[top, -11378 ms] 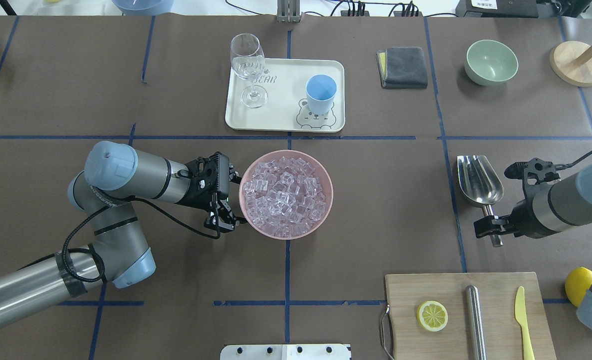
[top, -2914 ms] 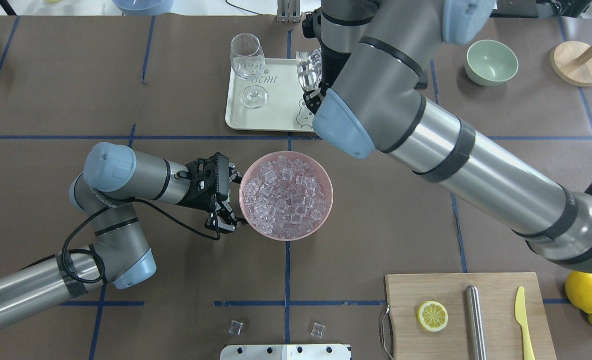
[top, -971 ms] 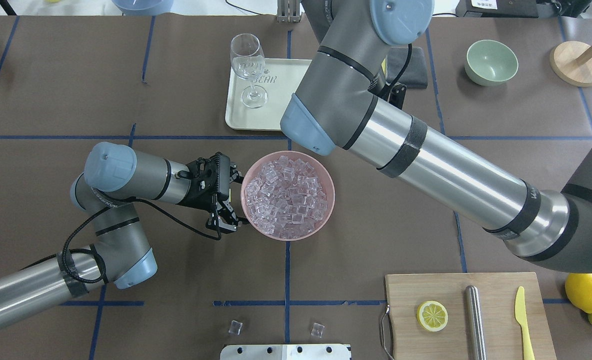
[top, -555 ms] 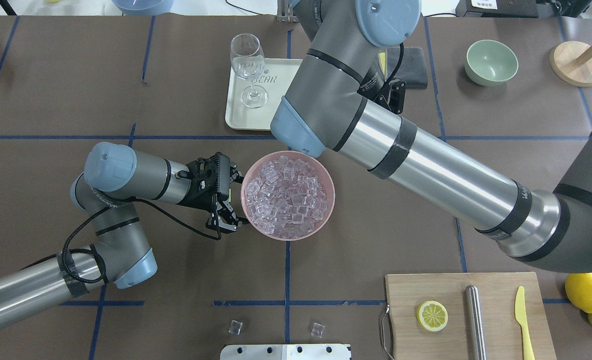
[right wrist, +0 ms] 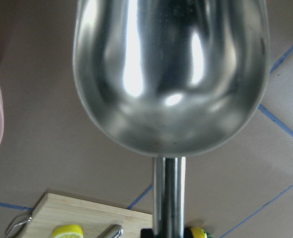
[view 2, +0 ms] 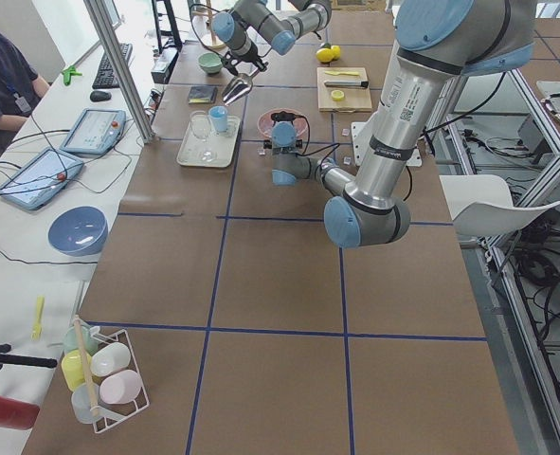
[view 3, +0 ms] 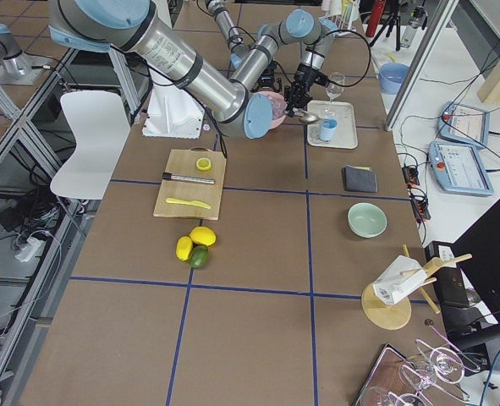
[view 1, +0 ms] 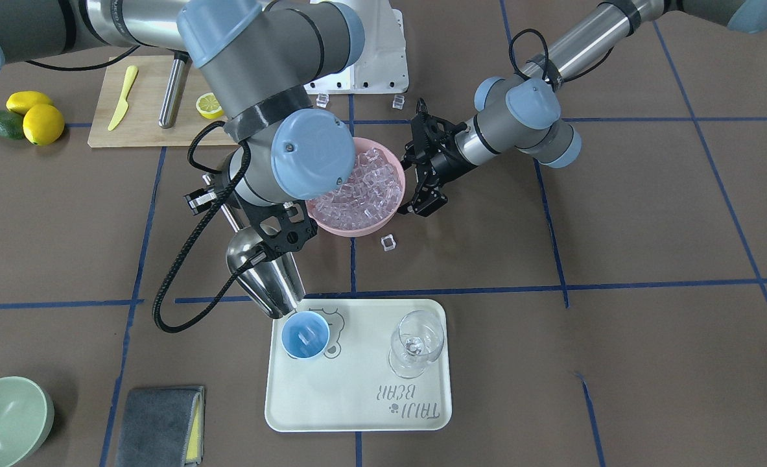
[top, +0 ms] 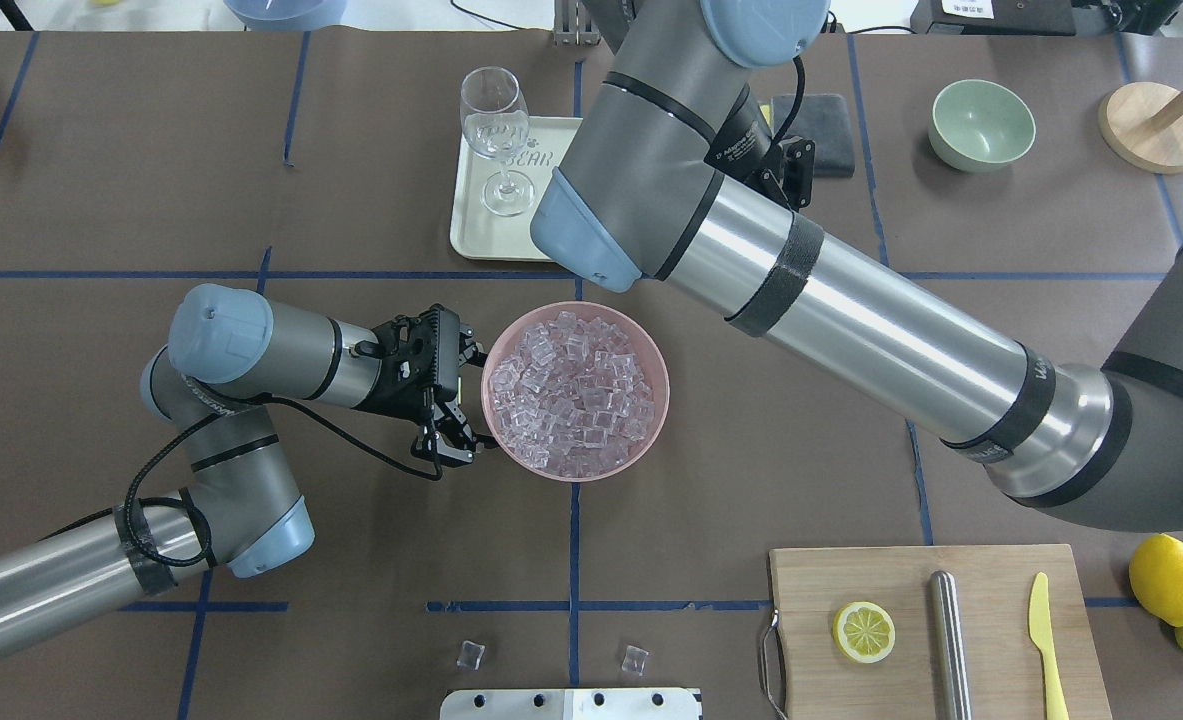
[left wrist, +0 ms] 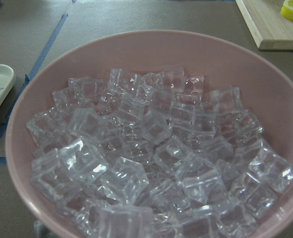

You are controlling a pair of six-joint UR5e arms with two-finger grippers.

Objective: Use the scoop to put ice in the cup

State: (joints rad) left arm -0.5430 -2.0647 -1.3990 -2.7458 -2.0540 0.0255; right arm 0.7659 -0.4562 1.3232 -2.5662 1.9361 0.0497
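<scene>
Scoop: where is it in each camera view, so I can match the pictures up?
Front-facing: scoop left of centre, tipped over the blue cup.
Overhead: hidden under the right arm.
Exterior left: scoop at the top, above the tray.
Exterior right: top centre, beside the cup.
Left wrist: not in it.
Right wrist: fills the frame.
Shared landmark: the pink bowl, in every view.

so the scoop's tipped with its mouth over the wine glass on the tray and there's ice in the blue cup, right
Not quite. The scoop is tipped with its mouth over the blue cup's edge, not the wine glass, which stands apart on the tray. The exterior front-facing view shows it, and the ice in the cup.
</scene>
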